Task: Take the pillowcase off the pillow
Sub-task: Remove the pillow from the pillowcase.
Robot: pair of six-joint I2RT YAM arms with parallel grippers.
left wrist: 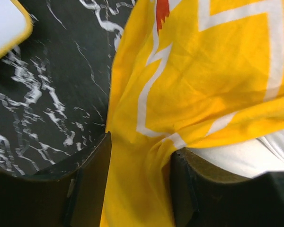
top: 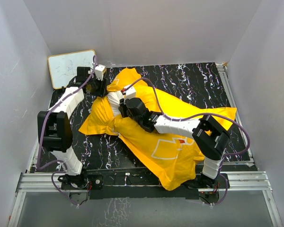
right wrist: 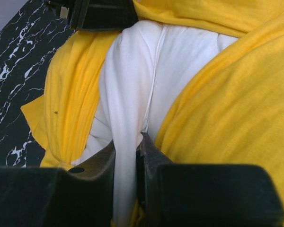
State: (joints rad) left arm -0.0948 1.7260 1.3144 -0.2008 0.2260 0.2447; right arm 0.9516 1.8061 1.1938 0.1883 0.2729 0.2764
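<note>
The yellow pillowcase lies diagonally across the table and still covers most of the pillow. A white end of the pillow bulges out of the case's opening at the left. My right gripper is shut on a fold of that white pillow, with the fold pinched between its jaws and yellow pillowcase on either side. My left gripper is at the case's far corner, its jaws part open around a thick bunch of yellow pillowcase. White pillow shows beside its right finger. The left gripper also shows in the right wrist view.
A white-faced board with a yellow rim leans at the back left corner, close to my left arm; it also shows in the left wrist view. The table is black marble-patterned, with grey walls on three sides. The pillowcase's near end hangs over the front edge.
</note>
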